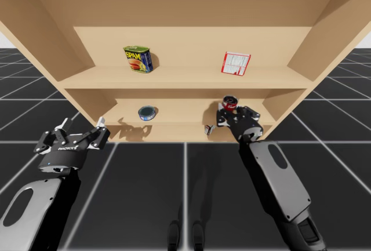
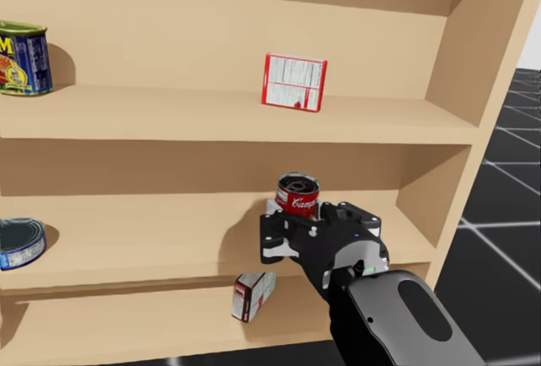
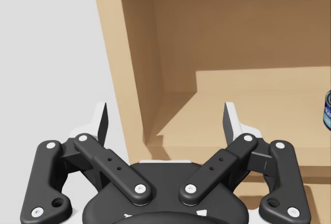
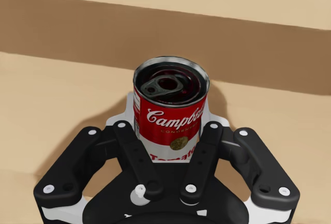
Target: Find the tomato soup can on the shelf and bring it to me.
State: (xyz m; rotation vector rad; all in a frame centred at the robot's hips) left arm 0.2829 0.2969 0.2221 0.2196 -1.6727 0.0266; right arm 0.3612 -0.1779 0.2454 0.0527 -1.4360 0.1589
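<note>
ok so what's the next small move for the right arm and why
Probably draw the soup can straight back off the shelf: my right gripper looks shut on it, a finger on each side, and it stands upright on the lower board.

A high camera looks down at the whole shelf [image 1: 185,77]; the head camera, nearer, shares its right half; wrist cameras ride behind the left pincer [image 3: 165,118] and right pincer [image 4: 168,131].

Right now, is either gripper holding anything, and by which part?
Right gripper holds the red-and-white tomato soup can by its lower sides; left gripper is open, empty.
</note>
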